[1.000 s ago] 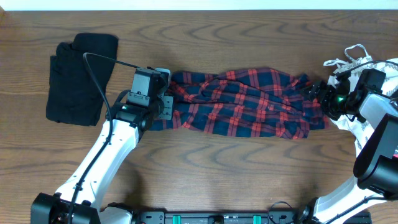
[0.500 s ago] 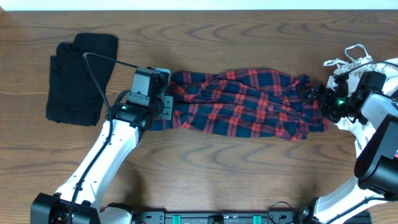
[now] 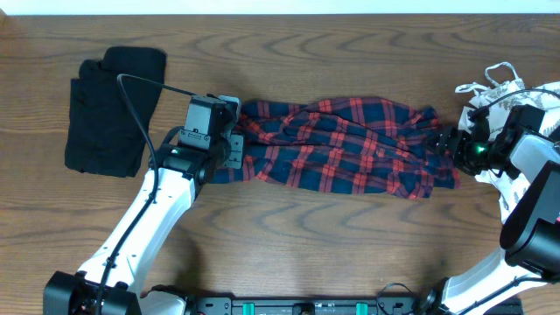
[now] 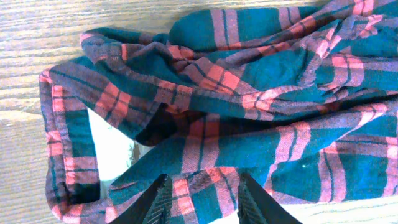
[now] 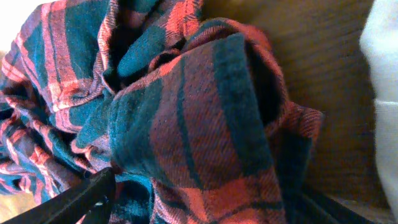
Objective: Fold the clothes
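The red-and-navy plaid shirt [image 3: 341, 144] lies bunched and stretched sideways across the middle of the table. My left gripper [image 3: 234, 150] is at its left end. In the left wrist view the two dark fingers [image 4: 158, 196] are part open above the plaid [image 4: 249, 93], with my left gripper [image 4: 200, 183] holding nothing. My right gripper [image 3: 444, 142] is at the shirt's right end. There the jaws of my right gripper [image 5: 205, 196] stand wide, either side of a thick bunch of plaid [image 5: 186, 124].
A black garment [image 3: 109, 109] lies folded at the far left. A white leaf-print garment [image 3: 503, 83] with straps sits at the right edge, under the right arm, and shows as white cloth [image 5: 382, 62] beside the plaid. Bare wood lies in front of the shirt.
My right gripper's jaws have narrowed a little around the shirt's right end and shifted slightly towards the near side. The left arm and its gripper have not moved.
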Action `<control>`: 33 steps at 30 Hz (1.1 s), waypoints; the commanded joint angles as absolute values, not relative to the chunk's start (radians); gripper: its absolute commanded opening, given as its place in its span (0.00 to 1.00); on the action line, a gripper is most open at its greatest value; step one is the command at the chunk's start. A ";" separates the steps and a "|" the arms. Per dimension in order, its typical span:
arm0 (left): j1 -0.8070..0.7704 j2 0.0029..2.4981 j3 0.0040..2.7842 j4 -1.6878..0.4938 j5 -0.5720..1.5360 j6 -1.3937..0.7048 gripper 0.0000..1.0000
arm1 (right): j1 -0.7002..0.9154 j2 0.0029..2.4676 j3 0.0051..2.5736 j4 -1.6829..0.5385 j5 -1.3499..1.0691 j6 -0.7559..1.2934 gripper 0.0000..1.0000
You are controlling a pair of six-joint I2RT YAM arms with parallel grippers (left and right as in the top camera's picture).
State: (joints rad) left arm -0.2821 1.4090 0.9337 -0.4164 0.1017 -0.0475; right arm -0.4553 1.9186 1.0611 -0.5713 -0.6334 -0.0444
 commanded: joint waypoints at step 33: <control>-0.276 1.405 0.956 -0.419 0.104 -0.046 0.36 | -0.393 2.079 0.878 -0.511 -0.498 -0.043 0.01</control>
